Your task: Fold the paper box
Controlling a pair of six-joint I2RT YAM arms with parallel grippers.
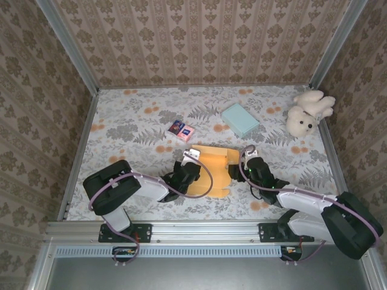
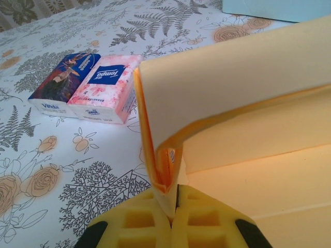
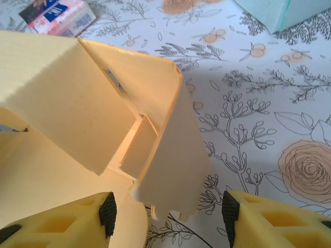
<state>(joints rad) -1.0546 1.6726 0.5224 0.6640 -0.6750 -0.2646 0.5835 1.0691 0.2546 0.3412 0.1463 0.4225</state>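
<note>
The paper box (image 1: 213,171) is pale orange card, lying partly folded on the flowered table between the two arms. My left gripper (image 1: 188,164) is at its left side. In the left wrist view that gripper (image 2: 175,202) is shut on the doubled-over left wall of the paper box (image 2: 243,93), which stands upright. My right gripper (image 1: 247,164) is at the box's right side. In the right wrist view it (image 3: 169,214) is open, its pads (image 3: 107,212) astride a raised side flap (image 3: 173,165) without touching it.
Two tissue packs (image 1: 182,130) lie just beyond the box to the left, also seen from the left wrist (image 2: 106,88). A teal box (image 1: 239,119) sits behind it, and a white teddy bear (image 1: 307,112) at the far right. Patterned walls enclose the table.
</note>
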